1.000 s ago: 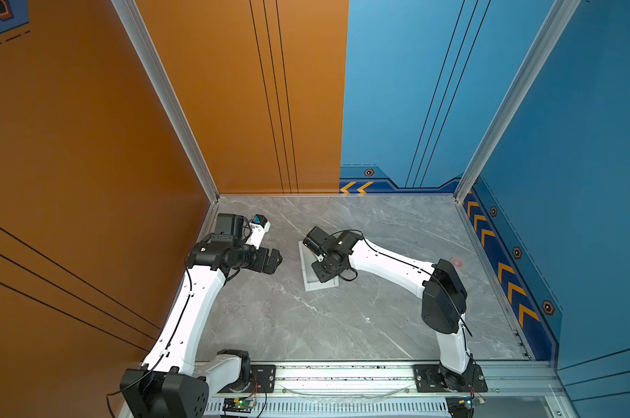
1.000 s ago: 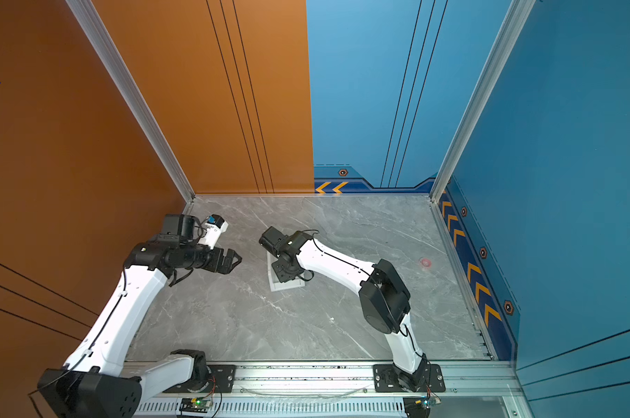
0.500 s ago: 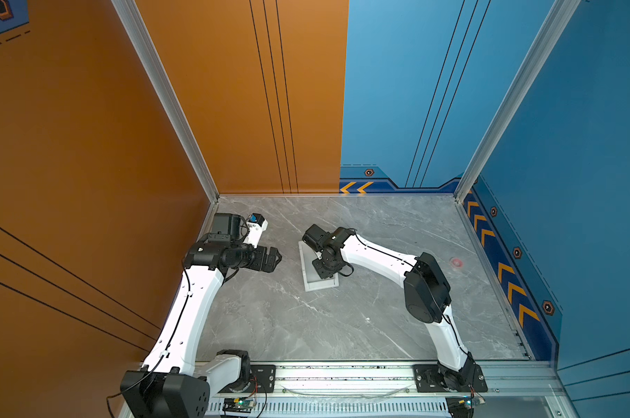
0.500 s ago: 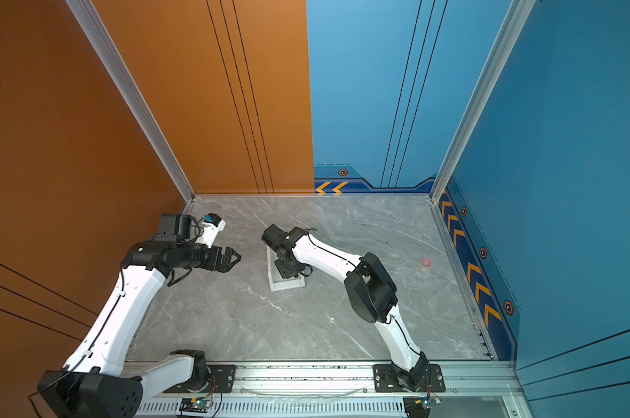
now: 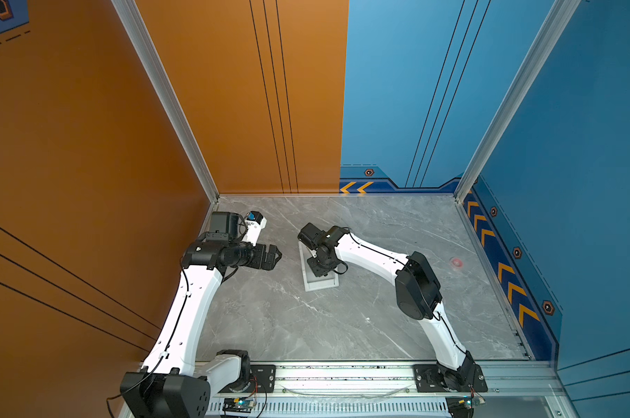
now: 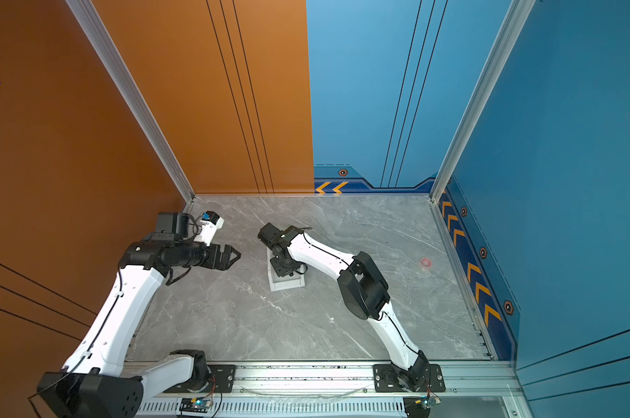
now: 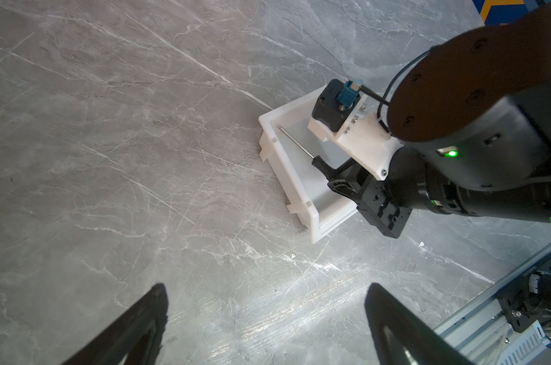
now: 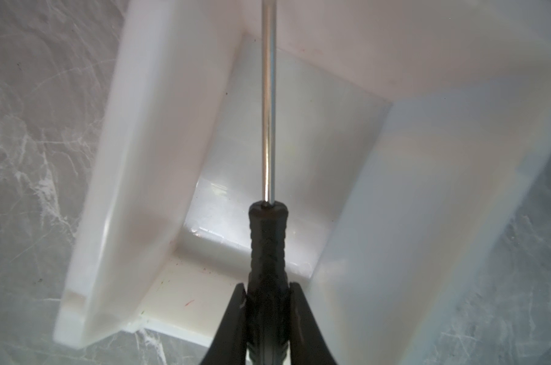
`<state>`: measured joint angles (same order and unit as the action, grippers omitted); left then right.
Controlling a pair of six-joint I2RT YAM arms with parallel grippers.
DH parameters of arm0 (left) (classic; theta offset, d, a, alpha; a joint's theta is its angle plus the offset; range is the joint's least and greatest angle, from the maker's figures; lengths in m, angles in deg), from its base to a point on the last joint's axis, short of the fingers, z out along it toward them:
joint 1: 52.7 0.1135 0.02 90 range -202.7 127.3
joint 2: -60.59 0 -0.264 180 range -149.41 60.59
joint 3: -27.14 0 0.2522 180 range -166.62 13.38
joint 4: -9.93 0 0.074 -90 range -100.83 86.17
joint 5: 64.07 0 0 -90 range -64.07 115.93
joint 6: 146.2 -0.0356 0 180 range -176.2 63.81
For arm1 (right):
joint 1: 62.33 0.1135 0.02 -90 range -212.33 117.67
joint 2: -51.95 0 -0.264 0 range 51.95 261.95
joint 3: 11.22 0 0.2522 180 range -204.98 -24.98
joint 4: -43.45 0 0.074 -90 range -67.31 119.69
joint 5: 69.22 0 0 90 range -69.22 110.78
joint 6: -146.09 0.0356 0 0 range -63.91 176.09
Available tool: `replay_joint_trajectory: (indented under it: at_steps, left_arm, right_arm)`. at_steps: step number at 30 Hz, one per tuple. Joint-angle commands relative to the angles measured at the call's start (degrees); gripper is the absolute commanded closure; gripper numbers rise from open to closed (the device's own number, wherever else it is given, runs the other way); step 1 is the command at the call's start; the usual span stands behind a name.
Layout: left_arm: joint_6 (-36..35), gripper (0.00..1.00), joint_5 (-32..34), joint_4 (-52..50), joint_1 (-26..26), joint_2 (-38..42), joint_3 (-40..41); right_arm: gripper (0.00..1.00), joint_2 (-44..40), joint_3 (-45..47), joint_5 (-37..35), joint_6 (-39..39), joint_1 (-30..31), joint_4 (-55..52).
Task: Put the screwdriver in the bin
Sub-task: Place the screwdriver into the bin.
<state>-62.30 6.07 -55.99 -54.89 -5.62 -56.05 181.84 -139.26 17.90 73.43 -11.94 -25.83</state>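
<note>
Grey marble table (image 5: 306, 325), orange wall (image 5: 234, 108), blue wall (image 5: 396, 90): right fingers (image 8: 233, 319) clamp the screwdriver (image 8: 268, 246) over the bin (image 8: 160, 126), left fingers (image 7: 132, 325) spread.

Glossy white plastic bin (image 8: 347, 57), shiny metal screwdriver (image 8: 268, 126) shaft

Item: screwdriver (image 8: 267, 252), black ribbed handle, bright silver shaft. Under it: bin (image 8: 147, 158), plain white. Around: table (image 7: 141, 158), grey marble, white veins.

Robot lab cell: orange/blue panel walls (image 5: 234, 90), alu frame (image 5: 165, 90), marble-look bench (image 5: 342, 325), mounting rail (image 5: 342, 374).
</note>
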Motion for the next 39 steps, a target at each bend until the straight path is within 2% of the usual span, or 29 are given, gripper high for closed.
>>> replay_joint_trajectory:
  at_steps: [1,26,35,39]
  left_arm:
    - [0.6,0.02,-1.9,-0.8,0.4,0.8,-1.1]
    - [0.5,0.02,-2.8,-0.5,0.4,1.4,-0.5]
    - [0.4,0.02,-2.6,-0.5,0.3,1.6,-0.5]
    - [0.2,0.02,-2.6,-0.5,0.3,1.9,-0.5]
  right_arm:
    - [0.85,1.7,-2.0,0.8,-0.9,-0.1,-1.6]
    - [0.78,7.0,-2.6,-0.9,-1.1,0.1,-1.6]
    - [0.63,5.4,-2.4,-1.3,-0.6,0.1,-1.6]
    - [0.59,3.6,-2.4,-1.4,-0.6,0.0,-2.0]
